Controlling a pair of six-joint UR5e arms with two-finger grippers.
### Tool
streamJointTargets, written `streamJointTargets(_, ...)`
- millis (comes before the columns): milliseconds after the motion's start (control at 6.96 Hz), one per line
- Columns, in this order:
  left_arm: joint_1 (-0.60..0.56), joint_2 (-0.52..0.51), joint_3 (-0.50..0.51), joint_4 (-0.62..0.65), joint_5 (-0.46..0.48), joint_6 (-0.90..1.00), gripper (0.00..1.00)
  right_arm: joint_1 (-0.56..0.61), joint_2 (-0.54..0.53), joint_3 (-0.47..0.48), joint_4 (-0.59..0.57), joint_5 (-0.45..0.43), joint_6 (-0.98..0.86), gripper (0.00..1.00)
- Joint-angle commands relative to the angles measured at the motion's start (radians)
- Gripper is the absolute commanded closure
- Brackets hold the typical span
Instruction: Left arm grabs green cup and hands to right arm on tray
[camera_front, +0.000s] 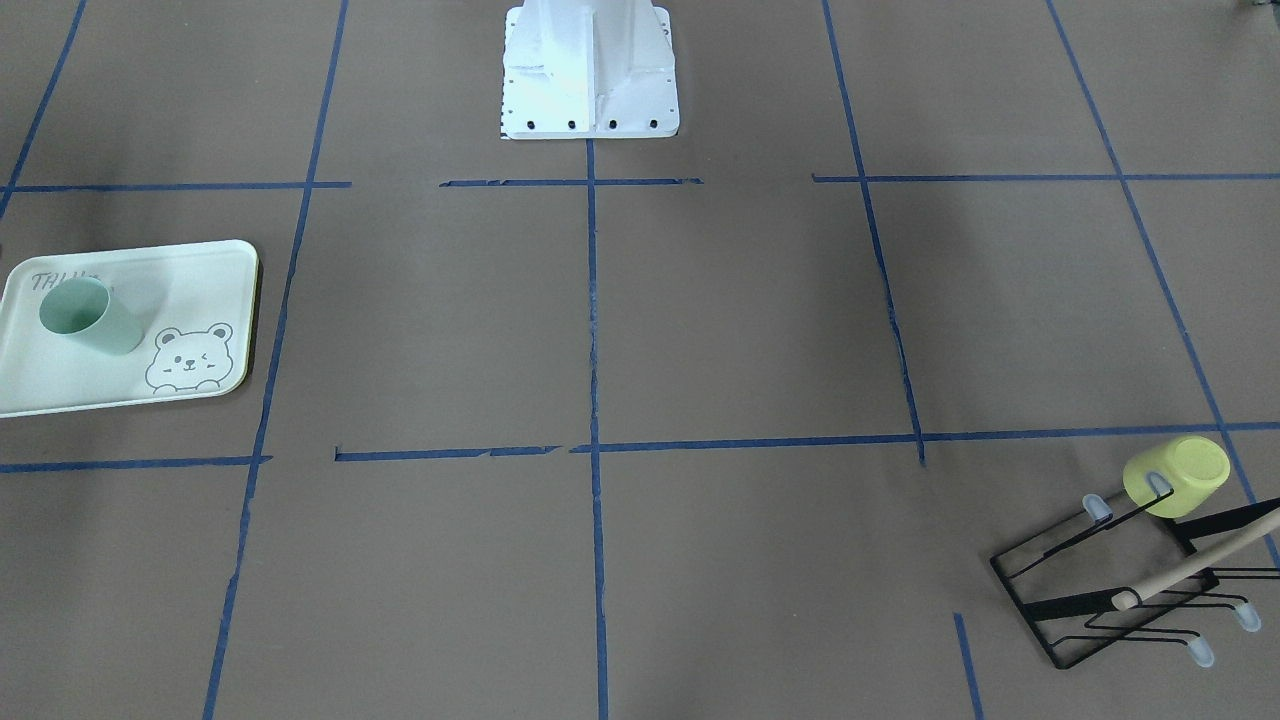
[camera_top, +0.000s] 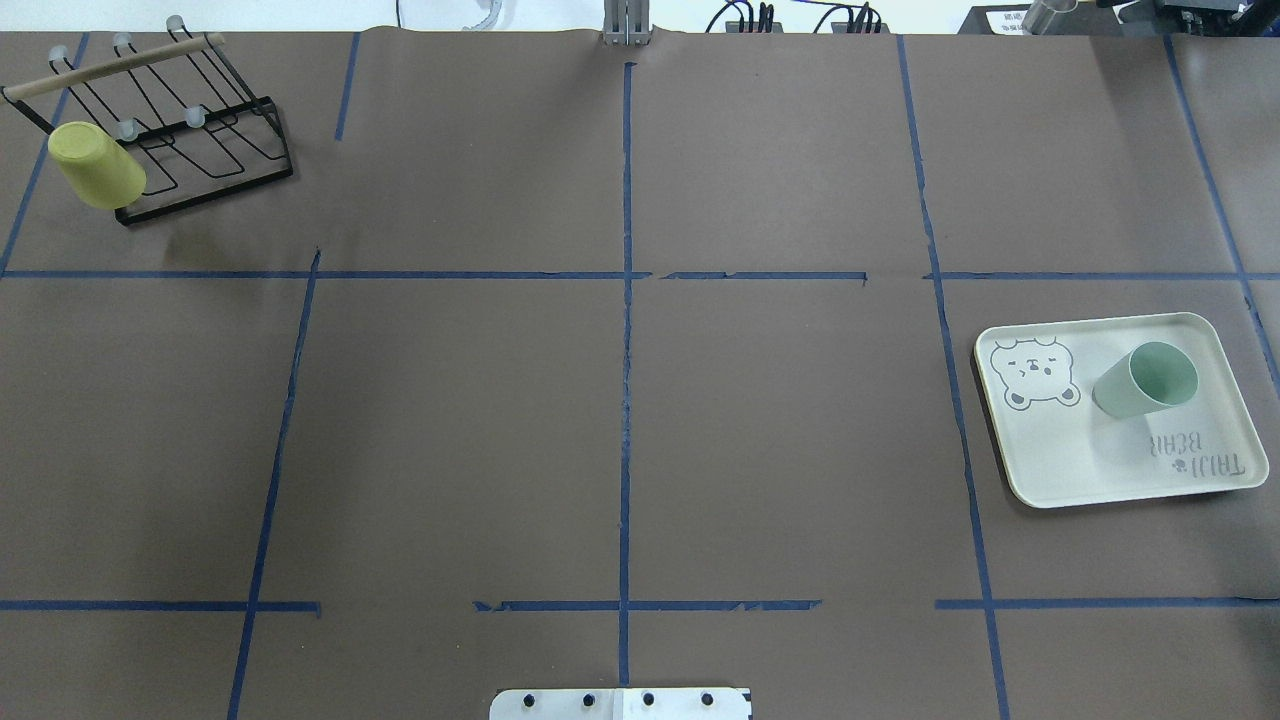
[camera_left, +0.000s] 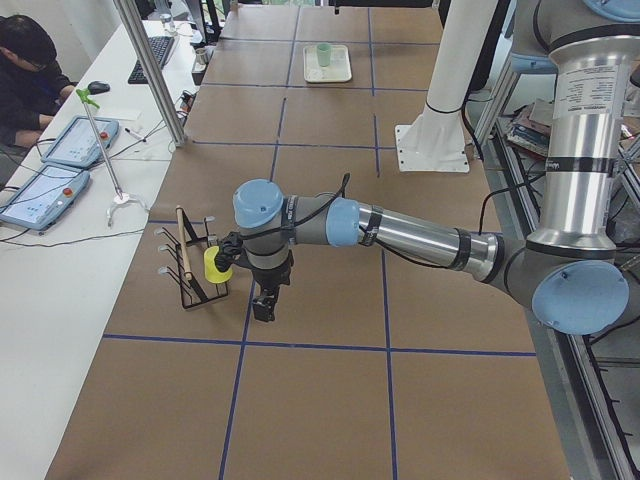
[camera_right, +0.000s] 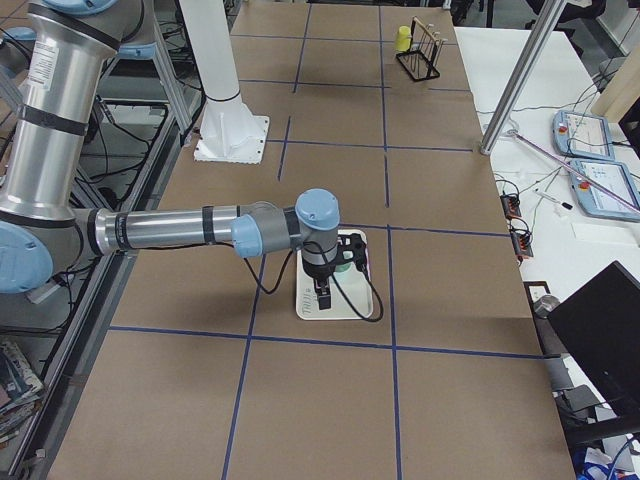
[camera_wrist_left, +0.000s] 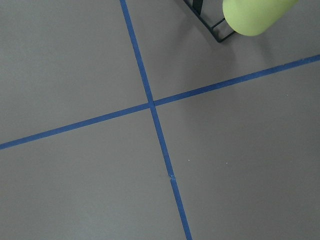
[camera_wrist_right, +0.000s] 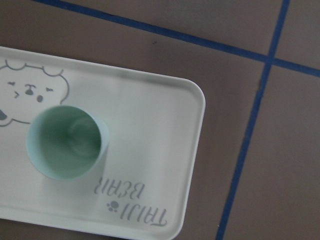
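Note:
The pale mint-green cup (camera_top: 1145, 380) stands upright and empty on the cream tray (camera_top: 1100, 470) with the bear drawing, at the table's right. It also shows in the front view (camera_front: 90, 315) and in the right wrist view (camera_wrist_right: 67, 142). My right gripper (camera_right: 322, 298) hangs over the tray, beside the cup, and shows in the exterior right view. My left gripper (camera_left: 265, 308) hangs well above the table beside the cup rack and shows only in the exterior left view. I cannot tell whether either gripper is open or shut.
A yellow-green cup (camera_top: 95, 165) hangs upside down on a black wire rack (camera_top: 200, 150) with a wooden handle at the far left corner. The white robot base (camera_front: 590, 70) stands at the table's near edge. An operator (camera_left: 30, 70) sits at a side desk.

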Motion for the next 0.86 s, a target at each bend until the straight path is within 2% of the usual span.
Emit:
streamJointTargets(0, 0.0, 0.088, 0.01, 0.003, 0.009, -0.009, 0.0, 0.1, -0.03, 0.012, -0.067, 0.015, -0.018, 0.02)
streamJointTargets(144, 0.002, 0.096, 0.028, 0.002, 0.003, -0.005, 0.0, 0.099, -0.031, 0.024, -0.109, 0.008, -0.022, 0.01)
streamJointTargets(719, 0.0, 0.136, 0.036, 0.016, 0.012, -0.014, 0.0, 0.093, -0.048, 0.015, -0.095, 0.006, -0.036, 0.0)
